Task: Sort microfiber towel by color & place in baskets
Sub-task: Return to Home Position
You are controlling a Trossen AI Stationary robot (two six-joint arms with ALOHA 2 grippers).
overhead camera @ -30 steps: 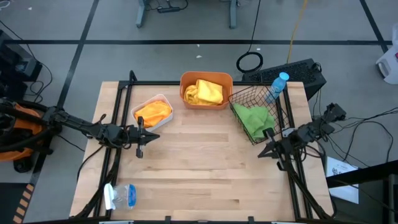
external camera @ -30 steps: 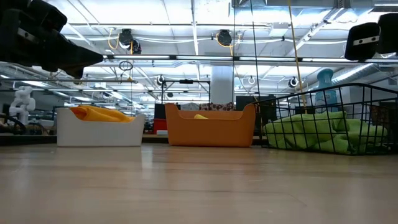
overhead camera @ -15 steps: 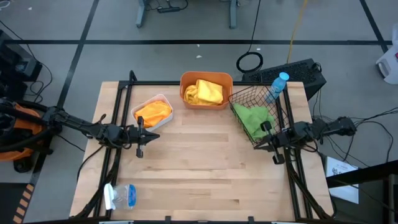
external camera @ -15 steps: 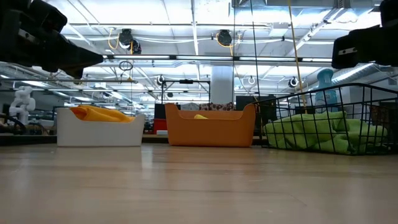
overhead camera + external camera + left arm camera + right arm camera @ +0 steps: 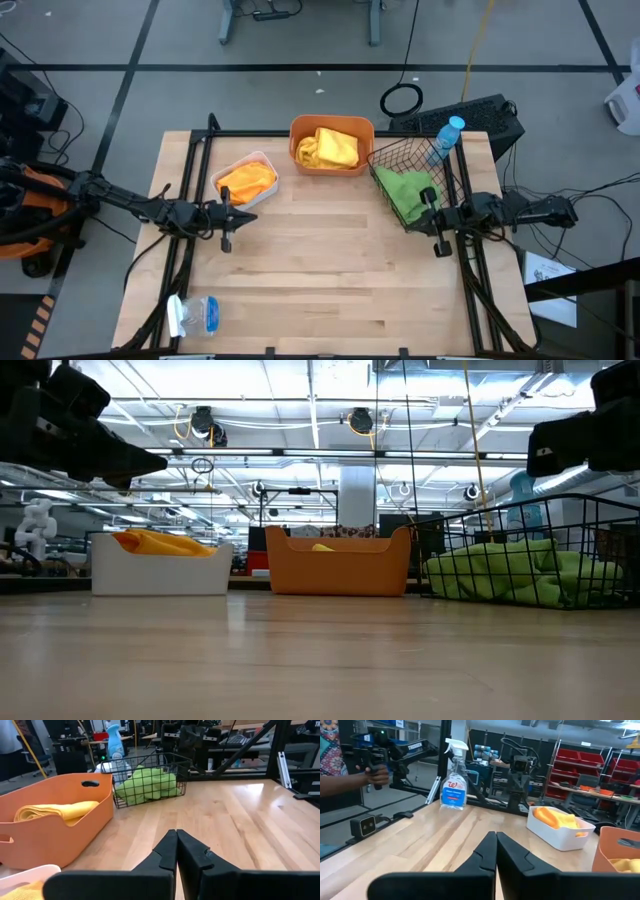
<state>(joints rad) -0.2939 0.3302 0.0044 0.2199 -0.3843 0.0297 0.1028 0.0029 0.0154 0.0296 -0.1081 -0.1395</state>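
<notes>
Spray bottle [image 5: 195, 315]: nearest thing on my worktop [image 5: 330, 270], standing at the front edge, nearer than the left gripper and well apart from it.
Left gripper [image 5: 245, 219]: clenched on nothing, hanging over the left side of the worktop; I see no change from a second ago.
Right gripper [image 5: 425, 218]: clenched, empty. A second ago its arm ran in on a slant. Now it lies level along the right side, with the gripper further up the worktop.
White tray [image 5: 262, 160]: just beyond the left gripper, orange towel [image 5: 246, 181] inside.
Black wire basket [image 5: 395, 150]: its near corner sits under the right gripper, green towel [image 5: 408, 190] inside.
Orange tub [image 5: 297, 150]: farther back, between the two grippers' sides, yellow towel [image 5: 330, 147] inside.
Blue-capped bottle [image 5: 448, 135]: beyond the basket, far from the right gripper.
Wrist views only: each pair of fingers meets along a thin seam, which the high view cannot show me. The right wrist view also catches a person's hand [image 5: 377, 774] off the worktop, past the spray bottle.
Low view only: the right gripper hangs above the basket's rim, not touching.
</notes>
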